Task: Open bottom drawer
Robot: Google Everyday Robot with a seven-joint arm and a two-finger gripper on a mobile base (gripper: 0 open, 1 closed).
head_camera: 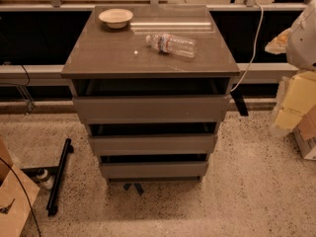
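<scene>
The grey-brown cabinet [150, 58] stands in the middle of the camera view with three handleless drawers stacked in its front. The bottom drawer [154, 170] is the lowest and narrowest-looking panel, just above the floor, with a dark gap above it. Its front lines up with the stepped fronts of the two drawers above, and no interior shows. My gripper [296, 100] is the pale yellowish blocky shape at the right edge, below the white arm [303, 38]. It is well to the right of the cabinet, above the height of its top, and touches nothing.
A bowl [116, 18] and a lying water bottle [171, 44] rest on the cabinet top. A white cable [252, 48] hangs at its right. A black bar [59, 177] and cardboard box [12, 201] lie on the floor at left; a box [308, 137] at right.
</scene>
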